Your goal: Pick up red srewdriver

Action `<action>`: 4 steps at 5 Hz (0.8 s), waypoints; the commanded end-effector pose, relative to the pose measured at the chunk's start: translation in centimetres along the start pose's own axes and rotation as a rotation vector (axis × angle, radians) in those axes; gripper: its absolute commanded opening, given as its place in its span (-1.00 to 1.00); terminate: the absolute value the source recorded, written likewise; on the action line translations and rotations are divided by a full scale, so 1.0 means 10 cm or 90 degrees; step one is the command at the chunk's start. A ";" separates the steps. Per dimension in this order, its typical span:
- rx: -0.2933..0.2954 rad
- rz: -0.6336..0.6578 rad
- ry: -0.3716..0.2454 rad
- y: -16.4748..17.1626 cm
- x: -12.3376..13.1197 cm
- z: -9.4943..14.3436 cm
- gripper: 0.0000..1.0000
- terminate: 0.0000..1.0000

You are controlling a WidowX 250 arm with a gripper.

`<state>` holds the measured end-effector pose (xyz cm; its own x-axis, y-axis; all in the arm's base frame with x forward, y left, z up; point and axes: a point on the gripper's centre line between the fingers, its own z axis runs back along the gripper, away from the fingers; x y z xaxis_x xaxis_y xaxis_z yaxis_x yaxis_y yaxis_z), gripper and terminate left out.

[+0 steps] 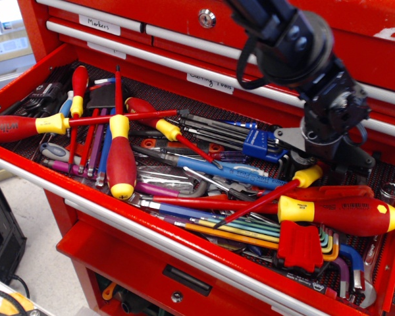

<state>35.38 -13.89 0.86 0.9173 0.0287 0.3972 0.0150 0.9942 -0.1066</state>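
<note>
Black gripper (324, 166) low over right side of open red tool drawer (26, 79), clamped on handle end of red srewdriver (266, 201). Yellow collar just below fingers; thin red shaft slants down-left across jumble of tools, tip near colored hex keys (237, 230). Handle itself largely hidden behind gripper. Fat red-handled screwdriver (339, 215) lies just beside, to right.

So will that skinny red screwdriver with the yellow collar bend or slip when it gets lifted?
The skinny red screwdriver with the yellow collar probably stays stiff: its shaft looks straight. Held near the handle by the black gripper, the long tip end may swing. The tip rests among other tools, so it might snag.
</note>
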 end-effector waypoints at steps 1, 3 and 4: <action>-0.014 -0.048 0.043 -0.25 -0.13 0.33 -1.00 -1.00; 0.003 -0.080 0.068 -0.01 -0.09 0.49 -1.00 -1.00; 0.052 -0.119 0.093 0.20 -0.02 0.83 -1.00 -1.00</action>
<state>30.83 -10.01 6.52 0.9666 -0.1705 0.1914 0.1595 0.9846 0.0713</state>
